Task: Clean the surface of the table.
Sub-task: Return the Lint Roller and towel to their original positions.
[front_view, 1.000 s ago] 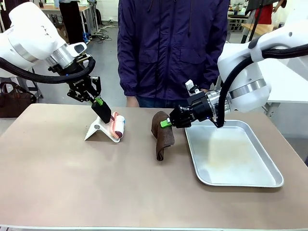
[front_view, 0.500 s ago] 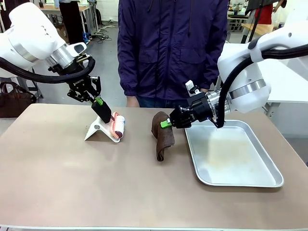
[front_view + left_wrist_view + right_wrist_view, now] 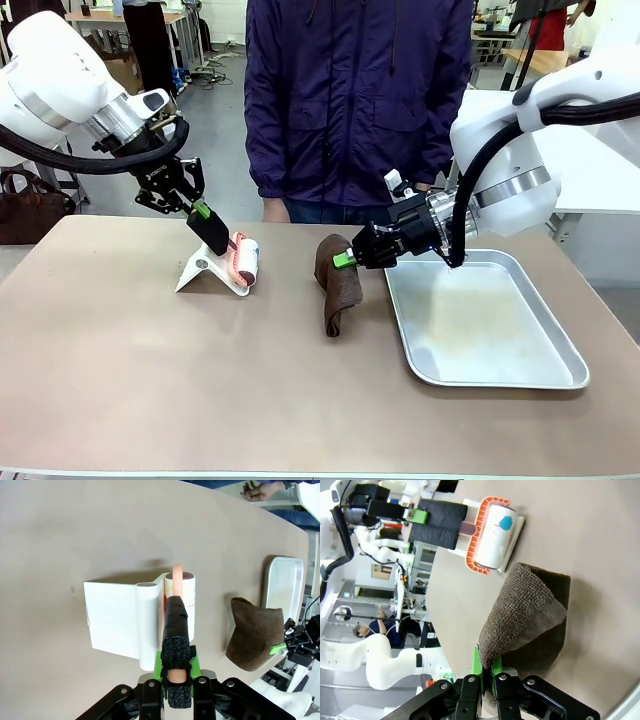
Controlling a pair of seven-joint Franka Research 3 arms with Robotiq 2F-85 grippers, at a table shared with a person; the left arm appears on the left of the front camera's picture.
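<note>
While a person (image 3: 358, 100) in a dark purple jacket stands at the far side, two white robot arms reach over a wide brownish-tan table (image 3: 150, 380).

On the left, the left gripper (image 3: 203, 212) is clenched around the black handle of a lint roller (image 3: 245, 262). The roller's head, pink-framed with a white sticky drum, rests against a white angled stand (image 3: 205, 272) on the far left part of the table. From the left wrist view, the handle (image 3: 176, 630) runs straight up between the green pads, and the drum sits just beside the stand's rounded edge.

Right of centre, the right gripper (image 3: 343, 259) is pinched shut on the top corner of a brown cloth (image 3: 338, 285). The cloth hangs down from that corner, its lower end folded and touching the tabletop. Just to its right lies a shiny metal tray (image 3: 560, 350), with faint smears on its floor.

As for progress, the cleaning seems barely begun. Both tools are in hand, yet neither lies flat for a stroke: the roller is at its stand and the cloth is mostly lifted. The tabletop looks plain and dry, with only a few faint marks near the stand in the left wrist view. Nearly all wiping and rolling appears left to do.
</note>
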